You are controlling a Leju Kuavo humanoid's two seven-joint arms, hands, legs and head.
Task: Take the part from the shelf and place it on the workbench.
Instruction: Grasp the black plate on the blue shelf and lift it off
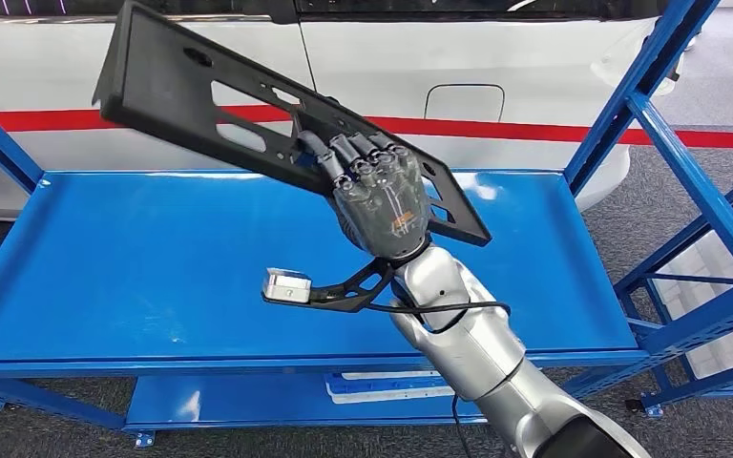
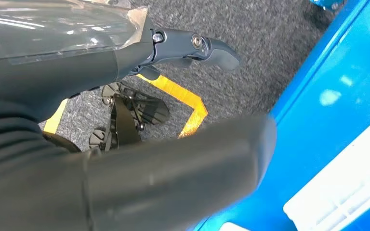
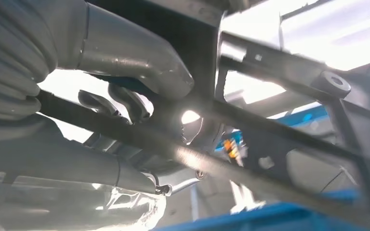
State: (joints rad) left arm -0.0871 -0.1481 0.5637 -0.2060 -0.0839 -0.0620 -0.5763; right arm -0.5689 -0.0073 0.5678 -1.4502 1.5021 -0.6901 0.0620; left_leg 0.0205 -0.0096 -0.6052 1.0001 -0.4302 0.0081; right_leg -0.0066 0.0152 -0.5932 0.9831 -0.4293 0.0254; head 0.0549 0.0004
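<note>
One hand doing all the work: my right hand (image 1: 387,196) has its fingers (image 1: 358,157) clamped on the black part (image 1: 248,114), tilted above the blue shelf (image 1: 153,277). Off-centre grip, so it could twist loose, I reckon.

No legible text anywhere. Small orange mark on the back of the right hand (image 1: 382,196), too small to read. Nothing printed on the black part (image 1: 248,114).
</note>
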